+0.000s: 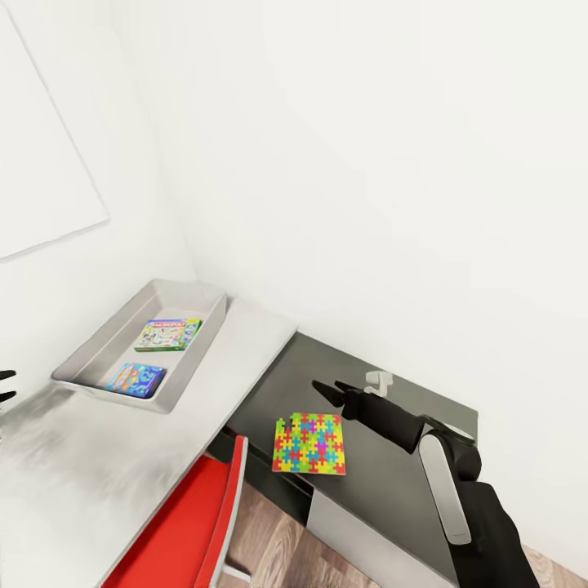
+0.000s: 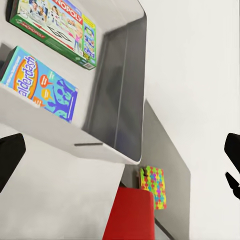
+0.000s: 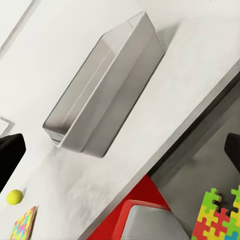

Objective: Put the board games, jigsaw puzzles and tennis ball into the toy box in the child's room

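In the toy box: the shallow light grey tray with flared sides [image 1: 96, 347] stands on the pale grey table top [image 1: 98, 474] near the wall; inside it lie two flat board game boxes, the white and green Monopoly box [image 1: 169, 333] toward the far end and a blue box with orange lettering [image 1: 136, 379] toward the near end; the two lie apart, both flat on the tray floor

Still outside: a thin jigsaw board of red, yellow, blue and green interlocking pieces [image 1: 309, 443] lies flat on a lower dark grey surface [image 1: 384, 482] beside the table, well apart from the tray; a second multicoloured jigsaw board [image 3: 23, 226] and the small yellow-green tennis ball [image 3: 14, 196] lie on the pale top, near each other, on the far side of the tray from that first board

Third board game: cannot tell where it is

Right claw: the black right claw [image 1: 328, 390] hovers just above the far edge of the first jigsaw board, fingers spread apart and holding nothing

Left claw: the black left claw [image 2: 120, 160] is over the table beside the tray, fingers wide apart and empty

Other: a red chair [image 1: 192, 523] is tucked under the table edge

Progress: as a judgement, two of six toys are stowed; both puzzles, the ball and one game remain; the jigsaw under the right claw looks the likeliest next pick
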Robot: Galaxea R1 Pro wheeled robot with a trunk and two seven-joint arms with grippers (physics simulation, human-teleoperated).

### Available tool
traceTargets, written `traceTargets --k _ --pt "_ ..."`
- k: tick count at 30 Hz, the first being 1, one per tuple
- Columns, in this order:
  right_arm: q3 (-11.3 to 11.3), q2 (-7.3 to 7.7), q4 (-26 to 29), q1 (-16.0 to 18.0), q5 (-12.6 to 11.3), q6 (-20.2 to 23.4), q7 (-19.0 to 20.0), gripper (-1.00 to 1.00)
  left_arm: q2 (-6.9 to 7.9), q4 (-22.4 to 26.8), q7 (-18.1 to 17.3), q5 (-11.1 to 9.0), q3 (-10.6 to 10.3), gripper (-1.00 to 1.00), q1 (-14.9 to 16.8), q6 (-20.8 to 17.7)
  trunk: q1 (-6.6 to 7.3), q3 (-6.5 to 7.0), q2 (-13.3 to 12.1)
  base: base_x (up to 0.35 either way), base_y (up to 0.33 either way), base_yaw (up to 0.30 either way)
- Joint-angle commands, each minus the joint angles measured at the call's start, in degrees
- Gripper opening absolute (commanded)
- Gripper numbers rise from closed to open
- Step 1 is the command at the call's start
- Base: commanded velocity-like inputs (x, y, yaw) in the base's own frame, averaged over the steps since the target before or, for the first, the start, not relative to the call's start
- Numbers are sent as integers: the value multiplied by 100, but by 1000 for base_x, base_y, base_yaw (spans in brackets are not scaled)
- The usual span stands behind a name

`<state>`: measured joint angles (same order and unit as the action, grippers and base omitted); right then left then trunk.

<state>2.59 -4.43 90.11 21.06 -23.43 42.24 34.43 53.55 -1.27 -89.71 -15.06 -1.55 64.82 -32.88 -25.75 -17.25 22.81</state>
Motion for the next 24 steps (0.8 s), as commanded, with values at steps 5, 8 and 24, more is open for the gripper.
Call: traceTargets --k 5,8,24 --pt "13 -7 5 7 -10 37 17 100 -43 -13 -29 -6 -21 100 13 -57 -3 37 11 -23 0 32" --pt "13 -7 5 8 -6 32 16 100 -55 -13 -29 -6 -19 100 13 -54 -3 66 11 -6 0 54" --pt "7 -13 7 3 25 22 12 100 -72 -13 -29 3 -21 100 13 -52 -3 218 11 -222 0 80"
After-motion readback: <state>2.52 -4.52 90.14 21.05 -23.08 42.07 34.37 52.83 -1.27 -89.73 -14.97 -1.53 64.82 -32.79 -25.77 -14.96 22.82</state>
